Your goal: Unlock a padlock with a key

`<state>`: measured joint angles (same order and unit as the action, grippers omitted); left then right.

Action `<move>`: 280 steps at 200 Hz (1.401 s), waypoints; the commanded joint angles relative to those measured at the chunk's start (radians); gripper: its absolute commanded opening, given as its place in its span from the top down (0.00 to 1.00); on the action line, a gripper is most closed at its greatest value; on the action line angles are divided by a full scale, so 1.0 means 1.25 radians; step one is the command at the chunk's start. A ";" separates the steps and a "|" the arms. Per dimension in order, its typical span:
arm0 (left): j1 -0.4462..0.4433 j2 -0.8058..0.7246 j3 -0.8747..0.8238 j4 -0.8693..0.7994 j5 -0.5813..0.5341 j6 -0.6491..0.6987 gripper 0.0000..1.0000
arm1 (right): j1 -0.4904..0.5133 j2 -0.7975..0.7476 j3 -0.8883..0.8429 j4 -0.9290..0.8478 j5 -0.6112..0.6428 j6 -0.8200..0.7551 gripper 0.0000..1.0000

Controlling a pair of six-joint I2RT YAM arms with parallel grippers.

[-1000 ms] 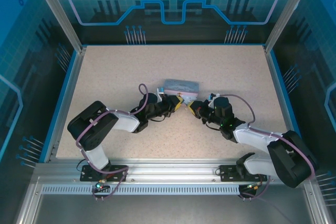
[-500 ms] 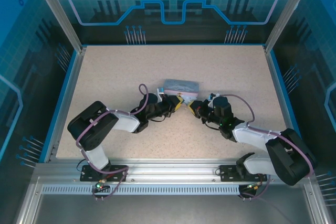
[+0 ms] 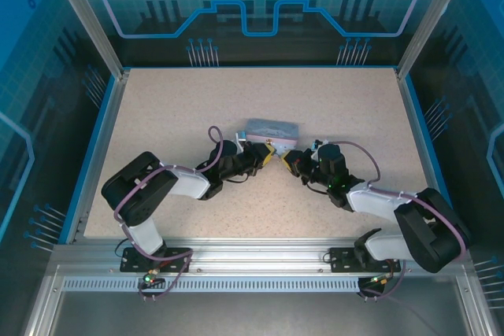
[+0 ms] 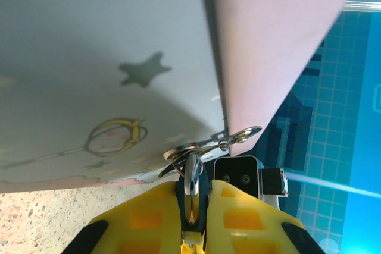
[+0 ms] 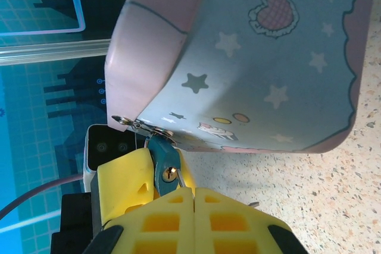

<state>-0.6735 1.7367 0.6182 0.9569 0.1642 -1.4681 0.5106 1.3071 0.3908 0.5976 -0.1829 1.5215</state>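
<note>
In the left wrist view the small bluish-grey padlock (image 4: 191, 176) stands on edge between the yellow fingers of my left gripper (image 4: 193, 206), which is shut on it. Its silver shackle points up at a metal clasp (image 4: 238, 137) on the tin's corner. From the right wrist, the padlock (image 5: 164, 157) shows its brass keyhole. The thin key (image 5: 180, 178) runs from that keyhole into my right gripper (image 5: 194, 191), which is shut on it. Seen from above, left gripper (image 3: 270, 156) and right gripper (image 3: 288, 160) meet tip to tip mid-table.
A pale blue cartoon-printed tin (image 3: 272, 129) lies just behind both grippers, touching the clasp; its star-printed face (image 5: 268, 57) looms close over the fingers. Speckled tabletop (image 3: 236, 100) spreads all round, fenced by a blue rim and posts.
The right arm has edged slightly left toward the padlock. The left arm and the tin have stayed put.
</note>
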 commanded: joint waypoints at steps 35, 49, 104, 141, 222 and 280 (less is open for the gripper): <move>-0.009 0.003 0.000 0.066 0.000 0.001 1.00 | 0.007 0.004 0.032 0.030 0.016 0.006 1.00; -0.009 0.005 -0.001 0.069 -0.001 0.000 1.00 | 0.006 0.001 0.032 0.025 0.016 0.004 1.00; -0.010 0.005 -0.005 0.065 -0.002 0.004 1.00 | 0.001 -0.011 0.032 0.017 0.016 0.001 1.00; -0.010 0.011 -0.007 0.066 -0.004 0.006 1.00 | -0.001 -0.017 0.032 0.012 0.016 0.000 1.00; -0.013 0.020 -0.004 0.081 -0.009 -0.006 1.00 | -0.002 0.002 0.032 0.023 0.014 0.000 1.00; -0.032 0.029 0.007 0.144 -0.025 -0.042 1.00 | 0.000 0.071 0.005 0.154 0.017 0.039 1.00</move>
<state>-0.6807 1.7664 0.6182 1.0065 0.1196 -1.4948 0.5098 1.3571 0.4011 0.6621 -0.1787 1.5364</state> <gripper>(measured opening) 0.116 0.043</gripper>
